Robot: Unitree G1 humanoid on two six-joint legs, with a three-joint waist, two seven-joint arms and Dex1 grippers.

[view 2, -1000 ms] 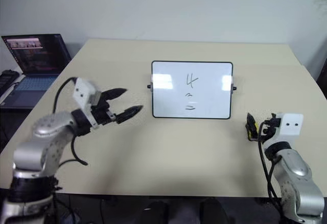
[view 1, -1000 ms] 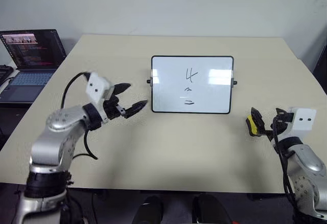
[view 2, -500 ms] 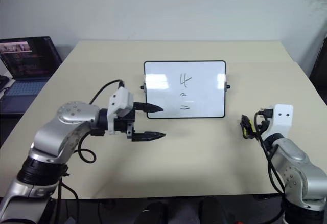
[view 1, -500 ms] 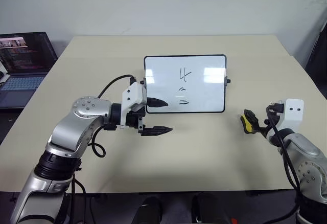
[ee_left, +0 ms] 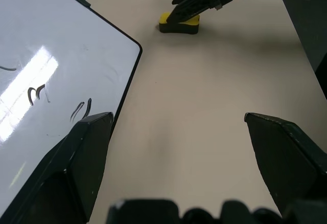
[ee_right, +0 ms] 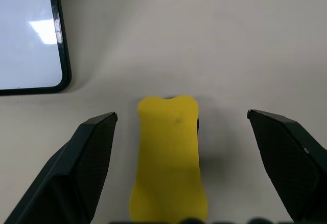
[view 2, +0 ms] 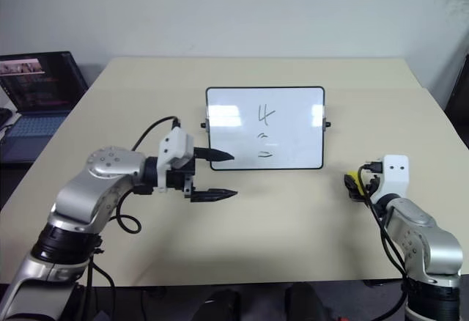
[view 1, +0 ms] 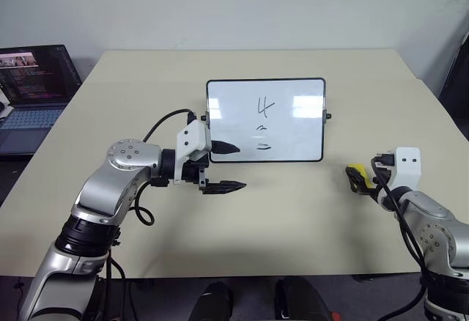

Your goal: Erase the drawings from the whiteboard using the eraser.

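Lying between the spread right tool (ee_right: 179,132) fingers, the eraser (ee_right: 169,157).

Lighting: bright, even, diffuse indoor light.
Detail: two white glare patches on the glossy whiteboard (view 1: 265,120); soft, faint shadows on the tabletop (view 1: 293,204); head views sharp; near black fingers (ee_right: 84,168) in wrist views slightly soft.

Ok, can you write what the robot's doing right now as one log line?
right gripper: open, around eraser | left gripper: open, at whiteboard corner | drawings: not erased
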